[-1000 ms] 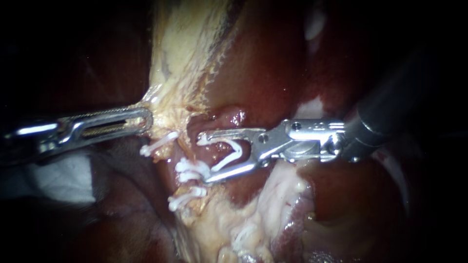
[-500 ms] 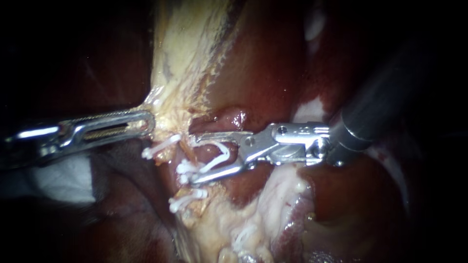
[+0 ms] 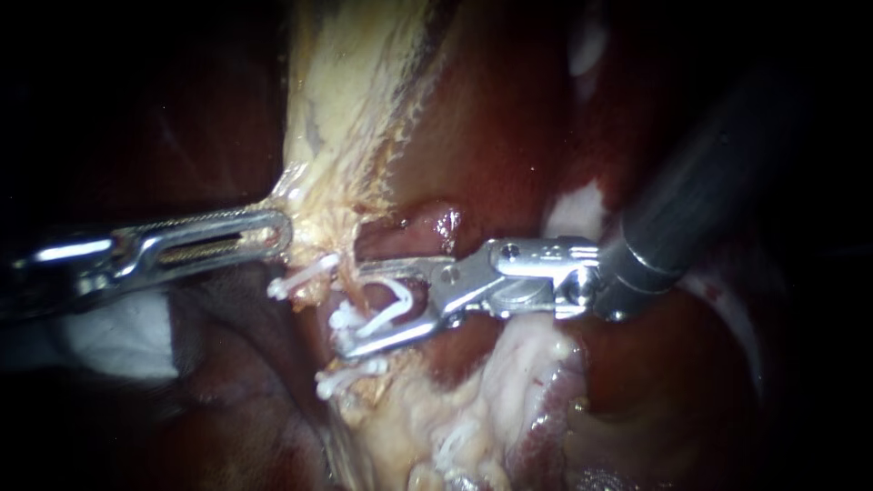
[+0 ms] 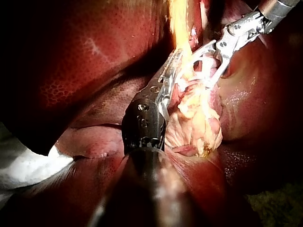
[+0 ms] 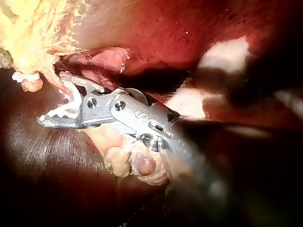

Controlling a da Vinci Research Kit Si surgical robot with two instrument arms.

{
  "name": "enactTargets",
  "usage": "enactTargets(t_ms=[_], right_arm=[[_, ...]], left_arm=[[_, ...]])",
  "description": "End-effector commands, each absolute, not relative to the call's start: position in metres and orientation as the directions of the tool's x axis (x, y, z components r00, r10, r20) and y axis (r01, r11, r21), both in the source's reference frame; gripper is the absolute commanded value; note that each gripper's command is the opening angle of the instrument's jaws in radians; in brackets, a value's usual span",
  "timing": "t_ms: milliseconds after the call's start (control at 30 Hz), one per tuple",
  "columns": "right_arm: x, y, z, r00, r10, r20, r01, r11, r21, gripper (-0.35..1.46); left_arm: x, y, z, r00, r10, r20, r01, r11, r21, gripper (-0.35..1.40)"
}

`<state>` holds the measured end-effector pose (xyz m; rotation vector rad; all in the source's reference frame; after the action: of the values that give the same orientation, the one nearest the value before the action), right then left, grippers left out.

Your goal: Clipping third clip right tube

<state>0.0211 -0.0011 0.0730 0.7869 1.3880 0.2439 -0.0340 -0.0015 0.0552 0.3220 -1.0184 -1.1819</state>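
At endoscope centre: right instrument [image 3: 353, 309], shaft entering from upper right, jaws spread wide and cradling an open clip [image 3: 389, 305] from both sides. Tube [image 3: 351, 289], a thin pinkish strand, crosses the gap near the jaw tips; whether the clip legs touch it cannot be told. Set clips [image 3: 305, 276], white, three counted: one just left of the upper jaw tip, one touching the lower jaw, one below it. Left instrument [image 3: 271, 231], from the left, jaws clenched on the edge of pale tissue [image 3: 336, 109], which tents toward them. Liver [image 3: 509, 118], dark red, behind and around. White cloth [image 3: 118, 332] under the left shaft.

Left wrist view: left instrument [image 4: 173, 66] lies along the pale tissue [image 4: 196, 118], jaws closed on it at the tip. Right instrument [image 4: 199, 66] just ahead and beside, jaws apart with the open clip [image 4: 204, 60] between them. Liver [image 4: 85, 61] on both sides.

Right wrist view: right instrument [image 5: 52, 98], jaws parted, open clip [image 5: 66, 106] seated between them. Pale tissue [image 5: 28, 28] ahead of the jaws, more of it under the instrument. Liver [image 5: 165, 28] beyond
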Motion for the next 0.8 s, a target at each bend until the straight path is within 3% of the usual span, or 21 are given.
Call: enactTargets(t_ms=[33, 800], right_arm=[[0.0212, -0.0012, 0.0728, 0.203, 0.592, -0.780, 0.291, 0.724, 0.626, 0.60], [0.0218, -0.0026, 0.0708, 0.182, 0.658, -0.730, 0.371, 0.642, 0.671, 0.59]], left_arm=[[-0.0340, -0.0015, 0.0552, 0.020, -0.874, 0.486, 0.610, 0.396, 0.687, -0.35], [-0.0336, -0.0003, 0.0580, 0.023, -0.872, 0.489, 0.606, 0.401, 0.687, -0.35]])
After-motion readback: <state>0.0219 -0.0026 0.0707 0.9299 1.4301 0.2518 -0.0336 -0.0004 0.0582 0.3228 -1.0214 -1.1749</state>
